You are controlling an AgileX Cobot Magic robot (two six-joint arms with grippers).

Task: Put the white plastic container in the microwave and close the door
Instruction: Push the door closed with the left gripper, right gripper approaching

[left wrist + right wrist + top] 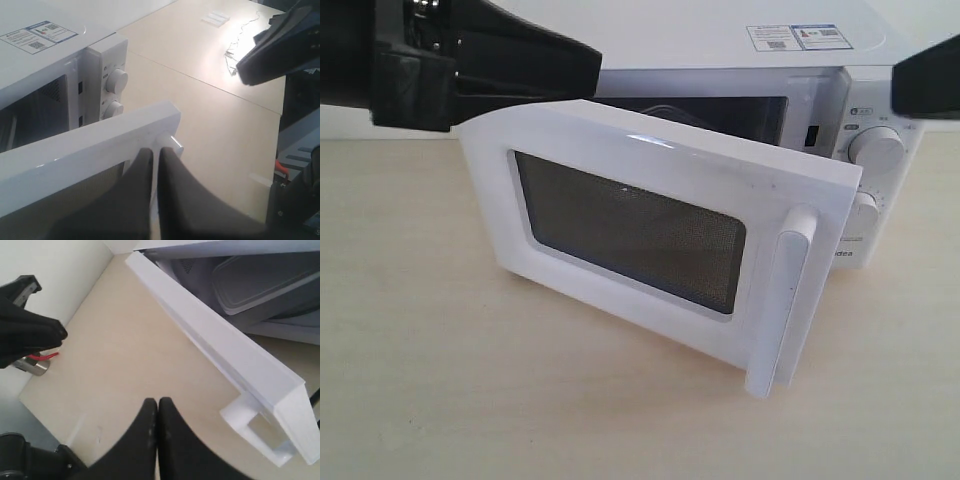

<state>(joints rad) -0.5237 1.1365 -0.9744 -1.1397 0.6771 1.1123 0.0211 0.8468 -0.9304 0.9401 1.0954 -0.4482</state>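
Your right gripper [158, 403]: black fingers [172, 435] pressed together above pale wooden bench [125, 355]. The white microwave door [225, 345] ajar; translucent-white lidded plastic container [255, 282] sits inside.

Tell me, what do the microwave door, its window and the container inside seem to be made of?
The door looks like glossy white plastic: it shows a sharp glint. Its window seems dark glass over a fine mesh, probably metal. The container looks like matte whitish plastic, with rounded moulded edges.

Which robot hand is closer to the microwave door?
Left. The left gripper hovers in front of the door; the right gripper hangs over the table, apart from it.
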